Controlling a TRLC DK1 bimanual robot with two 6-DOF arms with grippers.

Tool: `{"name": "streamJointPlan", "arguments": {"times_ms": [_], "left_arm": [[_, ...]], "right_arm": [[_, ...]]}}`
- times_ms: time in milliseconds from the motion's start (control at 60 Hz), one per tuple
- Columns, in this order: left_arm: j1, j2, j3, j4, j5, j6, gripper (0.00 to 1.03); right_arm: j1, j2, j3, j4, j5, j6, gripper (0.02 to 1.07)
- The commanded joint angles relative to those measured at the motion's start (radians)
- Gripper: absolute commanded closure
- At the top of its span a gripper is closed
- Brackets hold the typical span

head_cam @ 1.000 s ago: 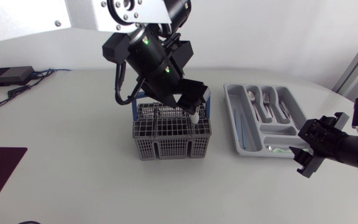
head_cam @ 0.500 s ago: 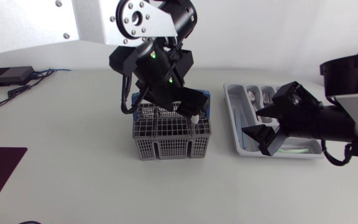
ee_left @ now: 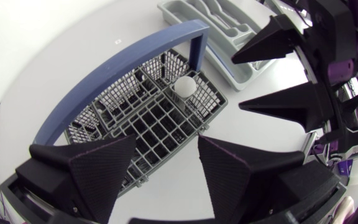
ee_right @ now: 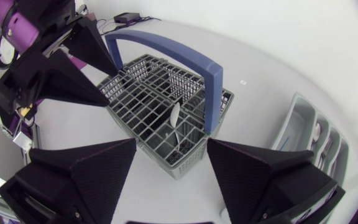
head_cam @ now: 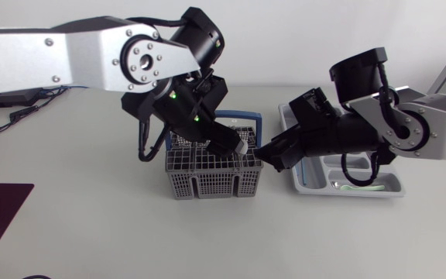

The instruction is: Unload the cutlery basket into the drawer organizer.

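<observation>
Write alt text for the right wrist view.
The open right gripper faces a grey cutlery basket with a blue handle, one white utensil standing in its near corner. The open left gripper hangs over the basket's far side; the grey drawer organizer lies beside the basket.

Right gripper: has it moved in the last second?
Yes. The right gripper crossed leftward over the drawer organizer and is now beside the cutlery basket.
</observation>
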Motion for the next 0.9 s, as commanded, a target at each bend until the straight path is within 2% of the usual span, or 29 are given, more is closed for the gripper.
{"name": "streamJointPlan", "arguments": {"times_ms": [0, 233, 300, 550, 650, 767, 883], "left_arm": [[-0.004, -0.075, -0.09, 0.061, -0.002, 0.083, 0.2], [-0.004, -0.114, -0.202, 0.122, 0.044, 0.206, 0.15], [0.0, -0.118, -0.225, 0.147, 0.044, 0.232, 0.14], [0.029, -0.154, -0.274, 0.191, 0.058, 0.287, 0.14], [0.034, -0.175, -0.291, 0.202, 0.064, 0.304, 0.14], [0.034, -0.187, -0.305, 0.21, 0.064, 0.307, 0.12], [0.034, -0.195, -0.316, 0.216, 0.064, 0.308, 0.11]], "right_arm": [[0.019, 0.038, 0.024, 0.026, -0.009, 0.064, 0.25], [0.044, 0.127, 0.051, 0.089, -0.007, 0.116, 0.25], [0.051, 0.15, 0.059, 0.106, -0.007, 0.123, 0.32], [0.062, 0.204, 0.097, 0.119, 0.002, 0.133, 0.4], [0.062, 0.224, 0.113, 0.12, 0.008, 0.139, 0.48], [0.068, 0.24, 0.12, 0.122, 0.016, 0.139, 0.48], [0.071, 0.257, 0.122, 0.131, 0.02, 0.14, 0.57]]}}
